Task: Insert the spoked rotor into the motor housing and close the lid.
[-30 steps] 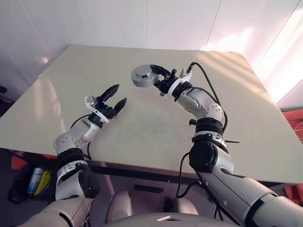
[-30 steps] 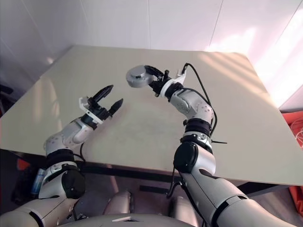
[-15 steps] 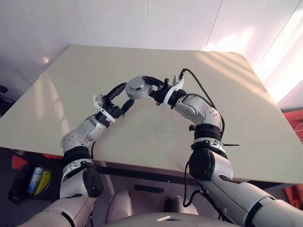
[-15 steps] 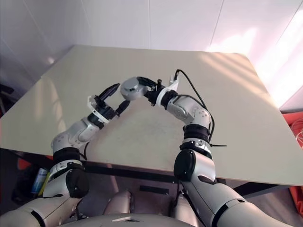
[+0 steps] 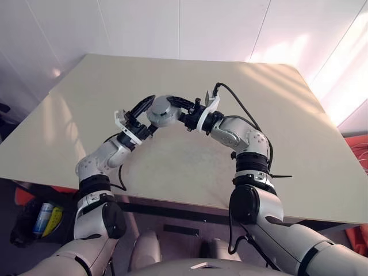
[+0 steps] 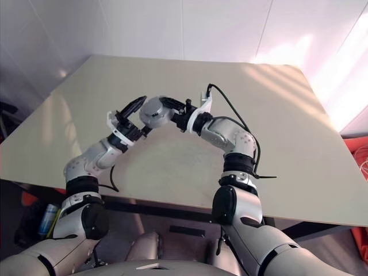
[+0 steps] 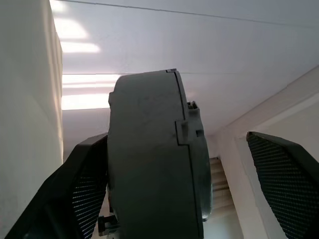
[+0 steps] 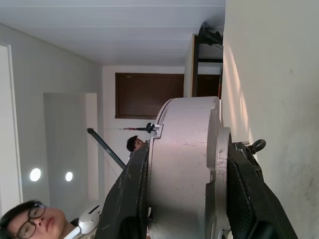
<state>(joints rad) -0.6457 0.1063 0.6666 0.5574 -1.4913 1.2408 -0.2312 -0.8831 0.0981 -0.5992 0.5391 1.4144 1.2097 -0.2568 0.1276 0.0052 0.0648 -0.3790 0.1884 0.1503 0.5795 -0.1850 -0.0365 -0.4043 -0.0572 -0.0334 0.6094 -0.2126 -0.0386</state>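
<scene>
My right pincer point(image 5: 179, 112) grips the motor housing point(image 5: 161, 110), a round grey drum with a smooth metal shell (its lid closed against it along a seam), held above the matte beige surface point(image 5: 190, 161) near its middle. My left pincer point(image 5: 145, 117) stands spread around the drum's left side, ribbed black fingers point(image 7: 281, 174) apart.

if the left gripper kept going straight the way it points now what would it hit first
Most likely the closed motor housing held in the right gripper. The left wrist view shows it between the open fingers of the left gripper, one finger right beside it; whether they touch I cannot tell.
</scene>
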